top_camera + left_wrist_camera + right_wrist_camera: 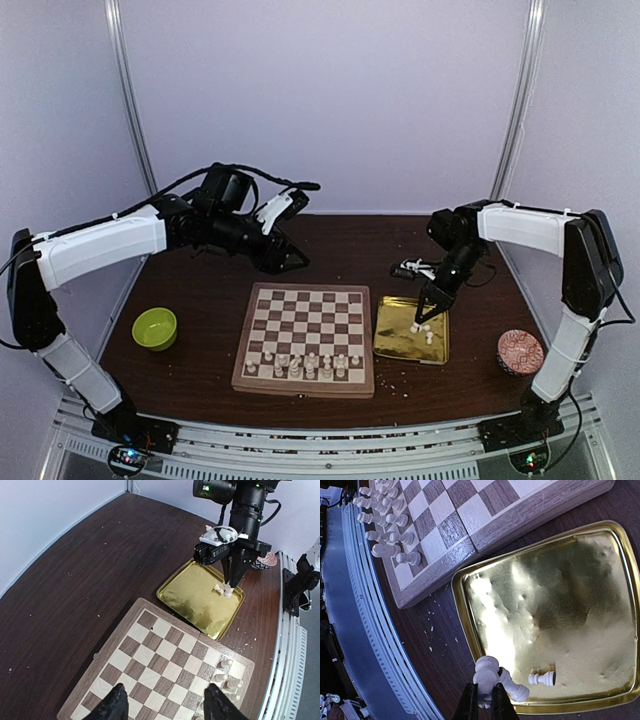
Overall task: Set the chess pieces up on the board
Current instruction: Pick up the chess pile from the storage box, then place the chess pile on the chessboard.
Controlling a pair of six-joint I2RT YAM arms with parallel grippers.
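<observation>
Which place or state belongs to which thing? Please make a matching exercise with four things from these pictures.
Things:
1 green bowl
2 gold tray
3 left gripper
4 right gripper

Places or states:
a shut on a chess piece
b left of the board
c open, empty
d right of the board

Pairs: 1-b, 2-d, 3-c, 4-a.

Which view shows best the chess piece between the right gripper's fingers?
The right wrist view: the chess piece is close and sharp between the fingers. The left wrist view shows it small; the top view, only a white speck.
</observation>
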